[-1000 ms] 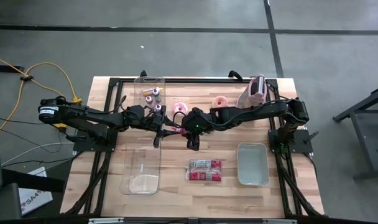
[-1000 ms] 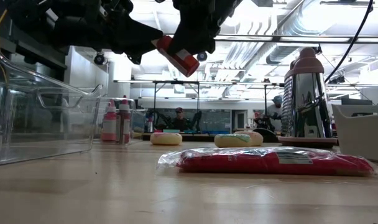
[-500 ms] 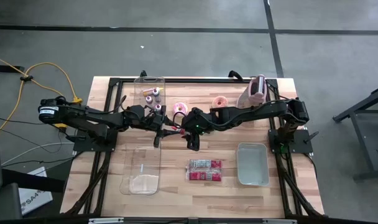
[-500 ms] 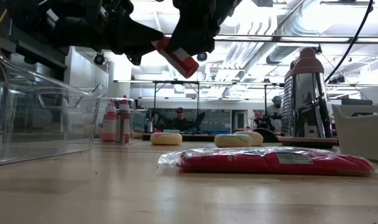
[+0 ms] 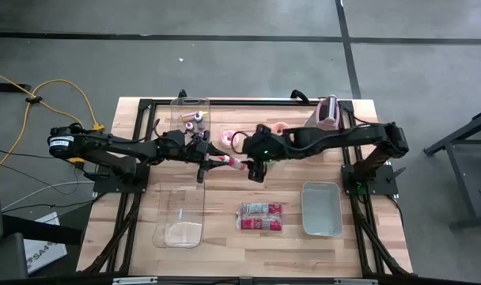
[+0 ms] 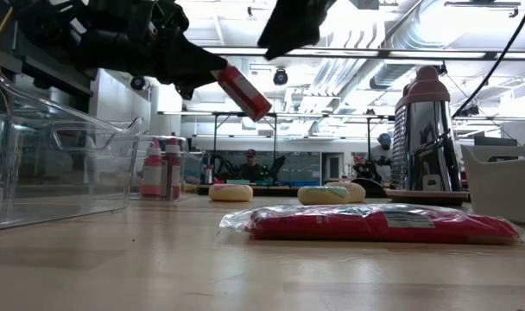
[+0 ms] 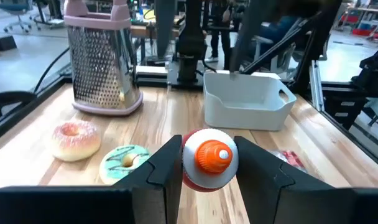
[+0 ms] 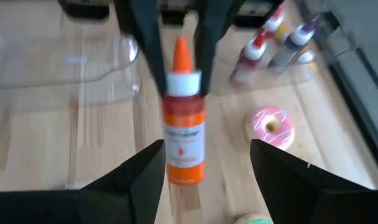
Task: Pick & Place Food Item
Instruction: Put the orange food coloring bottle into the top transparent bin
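Item: 1 small squeeze bottle (image 8: 184, 134), orange-red body, white collar, orange cone tip. Location: aloft over mid-table, clear of the wood, tilted with its base angled down in the low view. Held by the left gripper (image 7: 207, 163), whose 2 fingers (image 7: 164, 168) are closed partway on the cap end. The right gripper (image 8: 204, 165) sits just beside the bottle's base, its fingers spread wide and touching nothing.

Handling, by judgement: light, thin plastic, smooth and probably slick with a printed label; walls likely give under a hard pinch, so contents could ooze at the tip. Best taken across the stiff collar or shoulder, or squarely across the body with modest force.

Surroundings: 1 clear tub (image 5: 179, 215) toward the near left; 1 clear tray (image 5: 191, 113) with more bottles at the far side; 2 pink doughnuts and 1 green one; 1 red packet (image 5: 260, 216); 1 white bin (image 5: 321, 209); 1 grater (image 7: 102, 57).

Obscured: the label text is unreadable; the bottle's fill level cannot be told; the low view cuts off both arms at the upper edge.
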Available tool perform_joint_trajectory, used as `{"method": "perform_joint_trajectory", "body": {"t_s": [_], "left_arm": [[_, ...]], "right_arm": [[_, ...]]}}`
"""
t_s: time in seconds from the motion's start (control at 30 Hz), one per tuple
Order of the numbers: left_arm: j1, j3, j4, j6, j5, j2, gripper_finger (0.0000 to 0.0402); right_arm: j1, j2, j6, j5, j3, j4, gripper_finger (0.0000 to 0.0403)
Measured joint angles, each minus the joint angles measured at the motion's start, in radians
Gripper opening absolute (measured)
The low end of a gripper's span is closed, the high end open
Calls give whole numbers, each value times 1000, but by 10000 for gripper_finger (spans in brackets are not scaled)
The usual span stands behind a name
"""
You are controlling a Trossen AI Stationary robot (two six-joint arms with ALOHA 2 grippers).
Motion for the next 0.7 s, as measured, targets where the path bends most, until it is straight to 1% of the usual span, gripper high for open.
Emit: {"method": "perform_joint_trajectory", "body": {"t_s": [0.17, 0.23, 0.43, 0.6, 0.7], "left_arm": [[17, -1, -21, -12, 3, -18, 117], [23, -1, -37, -13, -1, -34, 117], [41, 1, -61, -26, -1, -65, 117], [67, 0, -144, -31, -7, -108, 117], [84, 0, -168, -31, -9, -129, 117]], "right_arm": [[-13, -59, 19, 44, 0, -83, 224], [-15, -70, 31, 58, 0, -82, 224], [-21, -71, 29, 57, 0, -83, 224], [-21, -63, 26, 55, 0, -81, 224], [-21, -64, 25, 53, 0, -75, 224]]}}
